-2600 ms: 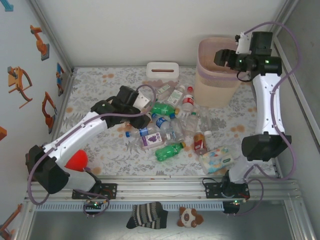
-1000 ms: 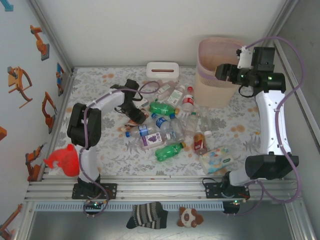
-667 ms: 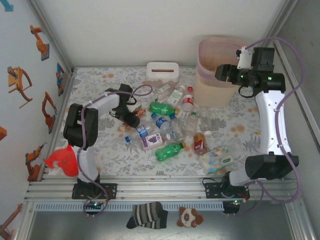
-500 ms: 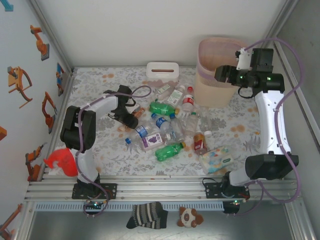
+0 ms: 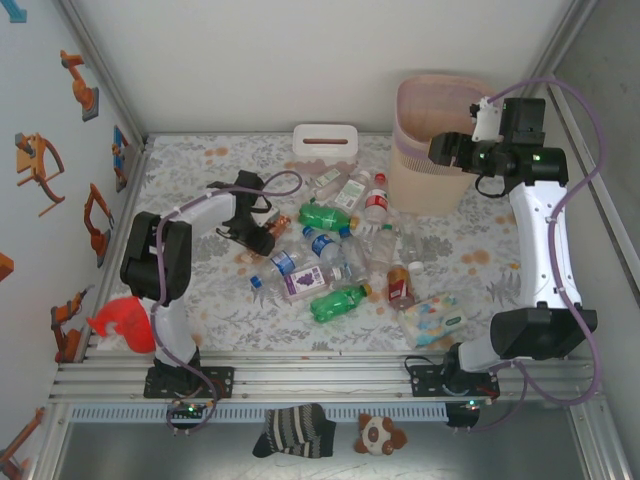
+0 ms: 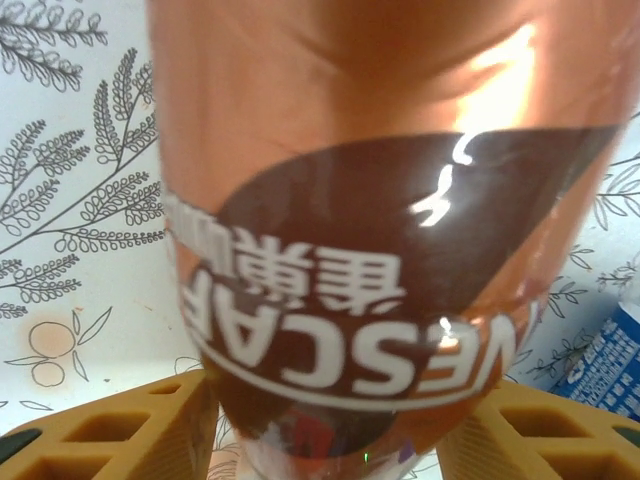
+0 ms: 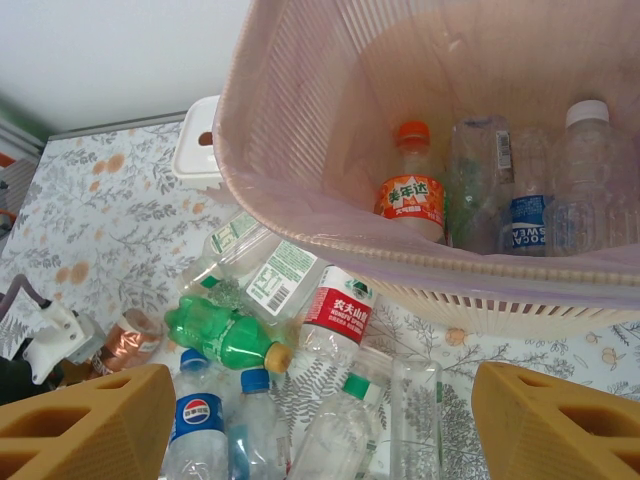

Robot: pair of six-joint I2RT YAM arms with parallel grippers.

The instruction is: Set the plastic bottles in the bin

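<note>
Your left gripper [image 6: 340, 400] has its jaws closing on the brown bottle [image 6: 370, 250], pads beside both flanks across the label. I judge this hold was chosen because the bottle lies on the table at the left edge of the plastic bottles [image 5: 340, 250], free of its neighbours. Your right gripper [image 7: 322, 380] hangs empty at the rim of the bin [image 7: 300, 120], jaws wide apart, clear of the pick. Several bottles already stand inside. Against the frame one second earlier, the left jaws have narrowed and the wrist has shifted slightly left. The right arm is unchanged.
</note>
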